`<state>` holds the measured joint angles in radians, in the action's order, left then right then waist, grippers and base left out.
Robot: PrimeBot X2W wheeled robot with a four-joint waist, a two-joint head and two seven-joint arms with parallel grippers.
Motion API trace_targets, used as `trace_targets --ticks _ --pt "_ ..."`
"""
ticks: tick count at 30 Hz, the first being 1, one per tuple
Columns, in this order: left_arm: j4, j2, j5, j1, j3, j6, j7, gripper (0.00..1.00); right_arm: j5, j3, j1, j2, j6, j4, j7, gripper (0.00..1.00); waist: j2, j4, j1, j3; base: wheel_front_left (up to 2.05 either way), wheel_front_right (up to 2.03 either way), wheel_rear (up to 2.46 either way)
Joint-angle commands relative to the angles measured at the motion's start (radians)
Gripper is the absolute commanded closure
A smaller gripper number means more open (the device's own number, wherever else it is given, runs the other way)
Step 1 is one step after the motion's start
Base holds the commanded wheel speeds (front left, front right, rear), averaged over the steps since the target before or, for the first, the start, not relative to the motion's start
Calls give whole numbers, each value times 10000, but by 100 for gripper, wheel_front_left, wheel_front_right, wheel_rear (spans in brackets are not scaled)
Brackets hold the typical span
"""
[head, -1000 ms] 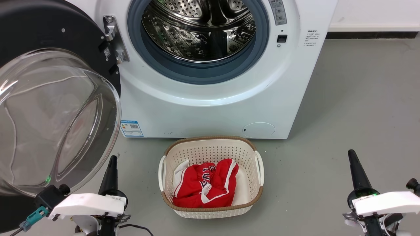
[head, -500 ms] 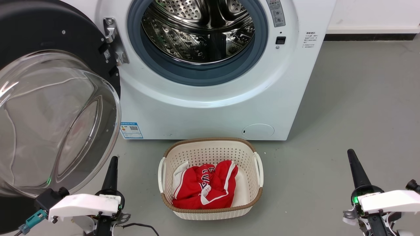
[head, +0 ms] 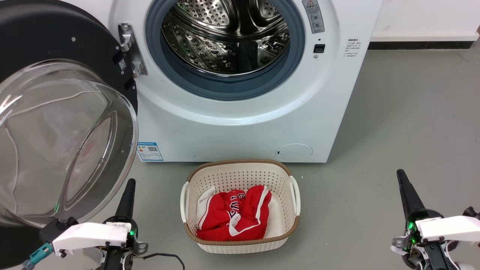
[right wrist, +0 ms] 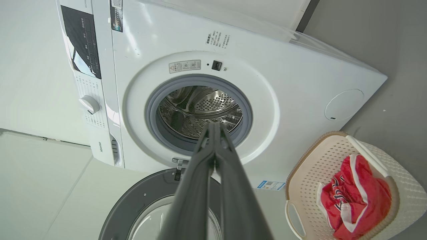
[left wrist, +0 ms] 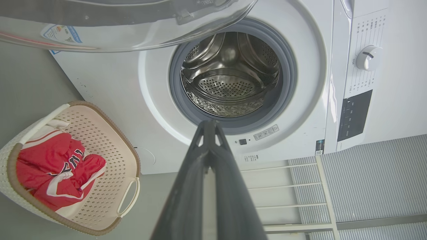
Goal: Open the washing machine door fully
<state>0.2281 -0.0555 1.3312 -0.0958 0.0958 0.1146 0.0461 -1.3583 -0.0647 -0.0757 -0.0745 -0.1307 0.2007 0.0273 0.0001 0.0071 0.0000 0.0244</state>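
The white washing machine (head: 240, 123) stands ahead with its steel drum (head: 228, 33) exposed. Its door (head: 63, 138), a black disc with a bulging glass bowl, hangs swung wide to the left on its hinge (head: 129, 47). My left gripper (head: 129, 185) is shut and empty at the lower left, its tip just right of the glass bowl's lower rim, apart from it. My right gripper (head: 401, 176) is shut and empty at the lower right, over bare floor. In the wrist views the left gripper (left wrist: 209, 124) and right gripper (right wrist: 213, 126) point at the drum, tips pressed together.
A cream perforated basket (head: 240, 168) holding red and white clothing (head: 232, 213) sits on the grey floor in front of the machine, between my arms. A metal rack (left wrist: 287, 186) stands to the machine's right in the left wrist view.
The whole head picture has drifted slightly down, a camera shift. Both grippers have turned a little in place. The door stays where it was.
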Motion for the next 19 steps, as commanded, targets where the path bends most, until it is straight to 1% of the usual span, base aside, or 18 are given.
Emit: trace_targets --ticks 1,19 --pt "-18 -2 213 -162 23 48 57 100 -239 -29 -153 -44 -1 17 57 100 -1 -3 0 -8 0 0 0" --pt "95 30 1613 -156 125 120 407 100 -1615 -115 -289 -9 -1 238 370 100 -1 -36 0 -109 0 0 0"
